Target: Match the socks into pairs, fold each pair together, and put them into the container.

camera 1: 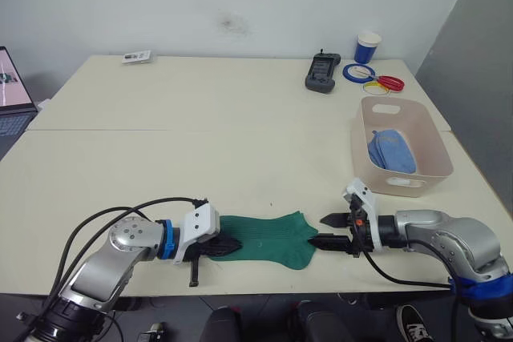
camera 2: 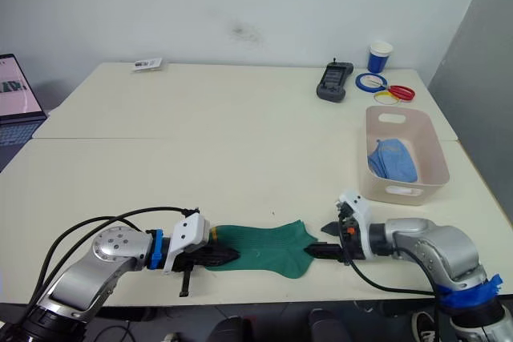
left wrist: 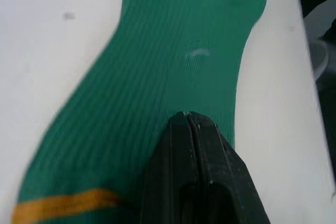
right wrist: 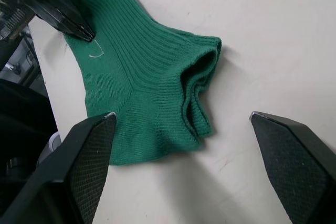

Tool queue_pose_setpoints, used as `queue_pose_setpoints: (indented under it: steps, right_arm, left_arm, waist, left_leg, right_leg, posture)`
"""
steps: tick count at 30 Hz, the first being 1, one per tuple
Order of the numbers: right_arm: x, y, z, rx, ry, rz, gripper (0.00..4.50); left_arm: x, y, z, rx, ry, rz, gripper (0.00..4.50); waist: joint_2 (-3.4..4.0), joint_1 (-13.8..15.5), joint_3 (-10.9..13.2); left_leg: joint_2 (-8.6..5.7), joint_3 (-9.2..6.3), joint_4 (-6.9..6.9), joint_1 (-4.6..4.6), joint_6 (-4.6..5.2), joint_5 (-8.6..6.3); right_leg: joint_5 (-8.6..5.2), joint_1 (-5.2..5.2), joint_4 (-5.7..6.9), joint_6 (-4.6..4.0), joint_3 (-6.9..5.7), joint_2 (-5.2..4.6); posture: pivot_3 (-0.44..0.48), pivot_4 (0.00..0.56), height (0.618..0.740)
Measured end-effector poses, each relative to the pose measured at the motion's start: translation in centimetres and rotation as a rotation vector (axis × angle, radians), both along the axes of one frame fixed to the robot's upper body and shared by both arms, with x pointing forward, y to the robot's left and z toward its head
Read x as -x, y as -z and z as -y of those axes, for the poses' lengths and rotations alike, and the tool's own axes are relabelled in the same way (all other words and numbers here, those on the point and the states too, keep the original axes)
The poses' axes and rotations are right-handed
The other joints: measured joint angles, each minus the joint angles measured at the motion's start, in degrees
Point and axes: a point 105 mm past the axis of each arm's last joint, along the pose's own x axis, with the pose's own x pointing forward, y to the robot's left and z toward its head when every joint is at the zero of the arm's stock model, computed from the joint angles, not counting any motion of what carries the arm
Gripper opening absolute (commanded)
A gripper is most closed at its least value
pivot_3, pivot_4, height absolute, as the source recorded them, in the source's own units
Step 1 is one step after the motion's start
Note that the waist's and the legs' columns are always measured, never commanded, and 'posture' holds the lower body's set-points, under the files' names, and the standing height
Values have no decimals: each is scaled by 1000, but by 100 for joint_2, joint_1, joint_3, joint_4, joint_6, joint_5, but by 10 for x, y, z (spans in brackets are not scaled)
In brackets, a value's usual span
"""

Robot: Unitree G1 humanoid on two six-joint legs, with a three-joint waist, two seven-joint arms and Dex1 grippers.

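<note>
Near front edge of surface (camera 1: 200, 118): dark green socks (camera 1: 268, 239) lie flat, stacked as one pair, between the two grippers.
Left gripper (camera 1: 228, 245): fingers (left wrist: 191, 145) pressed together, tips resting on top of the green fabric near the toe end with the yellow stripe; whether any fabric is pinched between them cannot be told.
Right gripper (camera 1: 330, 231): fingers (right wrist: 86, 153) spread apart, just beside the open cuff, not touching it.
Cuff: two ribbed layers visible, facing the right fingers.
Container (camera 1: 425, 143): well beyond the right fingers, holding folded light blue socks (camera 1: 391, 150).
</note>
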Motion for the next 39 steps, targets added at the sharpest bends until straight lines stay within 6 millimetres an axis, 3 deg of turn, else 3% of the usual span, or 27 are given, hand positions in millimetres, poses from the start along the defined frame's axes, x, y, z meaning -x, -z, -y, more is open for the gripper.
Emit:
queue_pose_setpoints:
  steps: [5, 8, 14, 19, 26, 34, 36, 39]
  right_arm:
    - [1, 2, -8, 7, -34, -28, 4434]
    - [7, 3, -15, -24, -66, -75, 3832]
    - [13, 11, -16, -54, -57, -206, 1677]
    - [1, 2, -15, -111, 13, -239, 26]
    - [-6, -8, -8, -141, 62, -259, 26]
    - [-5, -9, 16, -94, 94, -269, 26]
    - [-5, -11, 18, -98, 84, -263, 26]
    - [-4, -12, 13, -114, 58, -261, 26]
  left_arm:
    - [0, 2, 0, -11, 4, 15, 0]
    - [0, 3, 0, -10, 0, 15, 0]
    - [1, 4, 2, -7, -9, 22, 0]
    - [-1, 3, 4, 1, -14, 18, 0]
    - [-6, -1, 19, 102, -62, -73, 0]
    - [-16, -27, 26, 170, -59, -62, 0]
    - [-20, -24, 22, 140, -69, -42, 0]
    - [-22, -2, 18, 64, -84, -50, 0]
  waist:
    - [0, 0, -23]
    - [5, 1, -40]
    - [8, 10, -41]
    - [12, 9, -39]
    - [7, 31, -35]
    - [6, 23, -32]
    - [7, 11, -32]
    - [7, -6, -32]
  left_leg:
    - [0, 0, 0, 4, 0, 0]
    - [1, 0, -1, 4, 1, 0]
    - [0, 0, -1, 2, 1, 0]
    - [-1, 0, 0, 1, 1, 0]
    - [-4, 0, 0, -14, 1, 0]
    - [-8, -1, 0, -12, 1, 0]
    - [-8, 0, -1, -10, 1, 0]
    - [-5, 0, -2, -9, 1, -1]
  right_leg:
    - [0, 3, 0, 0, 3, -1]
    - [0, 4, 0, -1, 3, -1]
    - [0, 4, -2, 0, 8, -8]
    - [0, 3, 0, 0, 4, -7]
    - [0, -2, -6, 2, 1, -8]
    - [0, -3, -6, 2, 0, -2]
    - [0, -3, -6, 1, 3, 1]
    - [0, -4, -6, 1, 5, 4]
  posture:
    - [0, 150, 740]
    - [0, 150, 740]
    - [0, 150, 740]
    - [0, 150, 740]
    - [0, 150, 740]
    - [0, 150, 740]
    - [0, 150, 740]
    - [0, 150, 740]
